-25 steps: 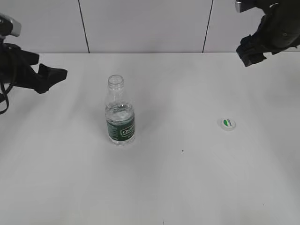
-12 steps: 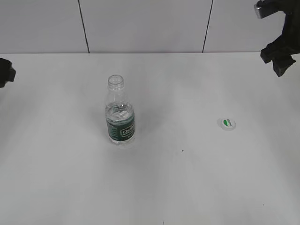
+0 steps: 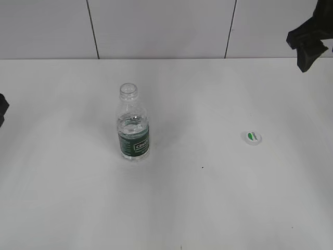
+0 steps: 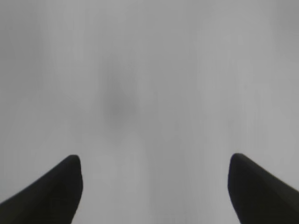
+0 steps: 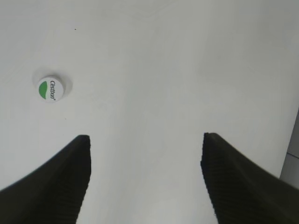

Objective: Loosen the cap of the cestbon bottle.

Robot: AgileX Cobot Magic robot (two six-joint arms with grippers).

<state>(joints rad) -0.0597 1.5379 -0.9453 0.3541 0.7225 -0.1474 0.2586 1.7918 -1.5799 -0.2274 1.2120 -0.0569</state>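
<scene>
The cestbon bottle [image 3: 133, 127] stands upright left of the table's middle, its neck open with no cap on it. The cap [image 3: 252, 137] lies flat on the table to the right, green mark up; it also shows in the right wrist view [image 5: 50, 89]. My right gripper [image 5: 145, 140] is open and empty, high at the far right of the exterior view [image 3: 308, 46], well behind the cap. My left gripper [image 4: 154, 161] is open and empty over bare table; only a dark sliver of that arm [image 3: 2, 109] shows at the left edge.
The white table [image 3: 208, 198] meets a white panelled wall [image 3: 156, 26] at the back. A small dark speck [image 3: 203, 167] lies on the table near the middle.
Both arms have pulled back from the table: the left arm has withdrawn almost out of view at the left edge, the right arm has moved right. Bottle and cap have not moved.
</scene>
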